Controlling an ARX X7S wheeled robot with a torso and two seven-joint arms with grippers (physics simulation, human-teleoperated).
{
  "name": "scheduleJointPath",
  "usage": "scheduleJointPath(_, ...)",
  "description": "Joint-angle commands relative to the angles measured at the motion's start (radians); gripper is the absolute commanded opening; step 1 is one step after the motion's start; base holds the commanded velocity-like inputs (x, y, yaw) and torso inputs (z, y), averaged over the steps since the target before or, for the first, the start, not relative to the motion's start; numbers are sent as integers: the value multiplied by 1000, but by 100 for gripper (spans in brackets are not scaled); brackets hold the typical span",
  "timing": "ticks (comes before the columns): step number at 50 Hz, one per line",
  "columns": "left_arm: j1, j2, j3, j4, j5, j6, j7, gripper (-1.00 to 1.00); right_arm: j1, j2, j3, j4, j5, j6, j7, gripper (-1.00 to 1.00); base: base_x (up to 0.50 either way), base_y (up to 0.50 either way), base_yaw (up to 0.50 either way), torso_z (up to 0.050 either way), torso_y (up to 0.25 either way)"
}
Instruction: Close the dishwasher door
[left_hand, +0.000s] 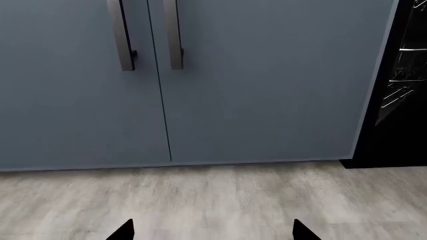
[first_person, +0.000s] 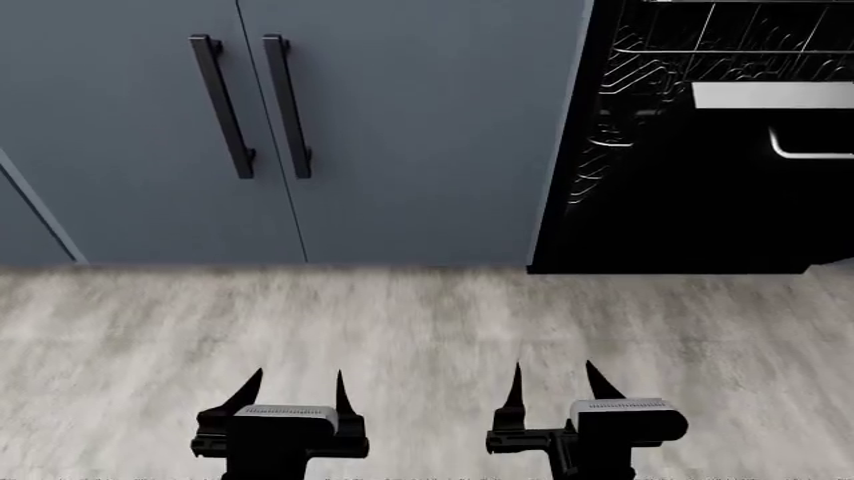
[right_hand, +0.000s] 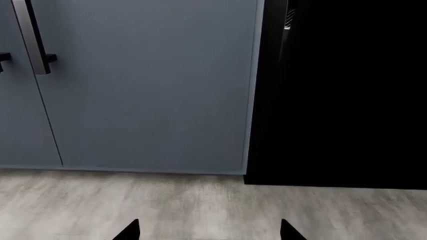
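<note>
The dishwasher door (first_person: 694, 200) is a glossy black panel at the right of the head view. It hangs ajar, with its brushed silver top edge (first_person: 771, 95) and thin silver bar handle (first_person: 810, 152) showing below the wire rack (first_person: 707, 40). In the right wrist view the black dishwasher front (right_hand: 347, 100) fills one side. My left gripper (first_person: 296, 385) (left_hand: 213, 231) and right gripper (first_person: 555, 376) (right_hand: 210, 232) are both open over the floor, holding nothing, well short of the door. The right gripper is the nearer one.
Two blue-grey cabinet doors (first_person: 400, 130) with black vertical handles (first_person: 287, 105) stand left of the dishwasher. One cabinet edge (right_hand: 252, 85) borders the black panel. Pale wood-look floor (first_person: 427, 320) lies between me and the cabinets. Rack wires (left_hand: 400, 75) show in the left wrist view.
</note>
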Motion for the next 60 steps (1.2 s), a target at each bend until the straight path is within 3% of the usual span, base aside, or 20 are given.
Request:
scheduleJointPath(1, 0, -4, 5, 0, -4, 1, -3, 100, 2, 3, -5, 2, 2, -2, 5, 100, 0, 0, 0, -50, -10)
scheduleJointPath(60, -4, -19, 26, -3, -29, 10, -20, 100, 8, 19, -28, 12, 16, -14, 24, 100, 0, 0, 0, -50, -10)
